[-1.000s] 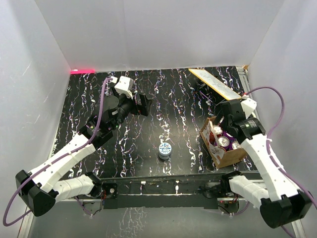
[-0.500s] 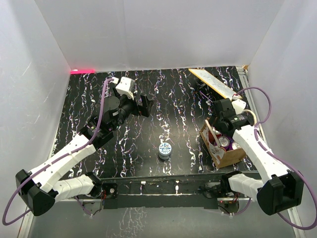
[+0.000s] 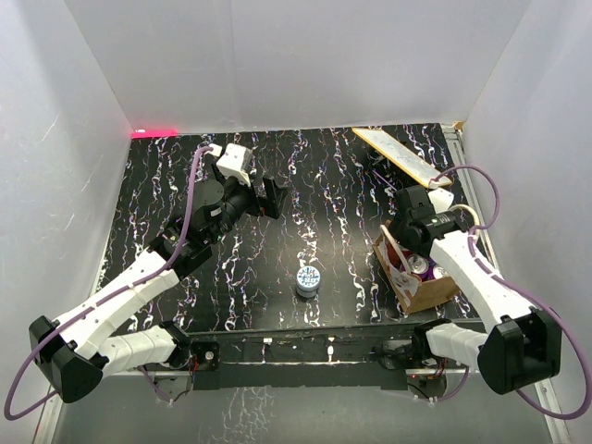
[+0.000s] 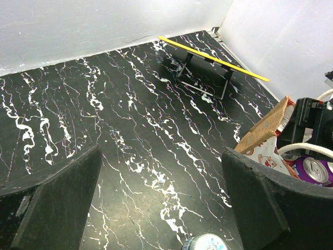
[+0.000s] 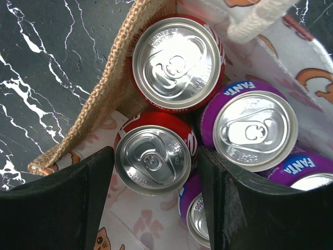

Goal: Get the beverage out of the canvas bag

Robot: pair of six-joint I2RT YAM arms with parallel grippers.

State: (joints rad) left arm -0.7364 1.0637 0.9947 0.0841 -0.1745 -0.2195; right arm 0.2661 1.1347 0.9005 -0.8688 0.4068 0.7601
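Observation:
The canvas bag point(image 3: 424, 289) stands upright at the right of the table, its woven tan rim point(image 5: 99, 104) and cream handle point(image 5: 255, 18) showing in the right wrist view. Inside stand several beverage cans: two red ones and purple Fanta cans point(image 5: 255, 130). My right gripper point(image 5: 153, 174) reaches down into the bag and is shut on the nearer red can point(image 5: 153, 156), one finger against each side. The other red can point(image 5: 178, 62) stands just beyond it. My left gripper point(image 4: 161, 198) hovers open over the table's middle left, holding nothing.
A blue-and-white can point(image 3: 308, 278) stands alone on the black marbled table, near the front centre. A yellow-edged board on a wire stand point(image 3: 402, 157) leans at the back right. White walls close in the table on three sides.
My right gripper has moved left and down into the bag's mouth, and its fingers have closed on the nearer red can. The left arm has barely shifted.

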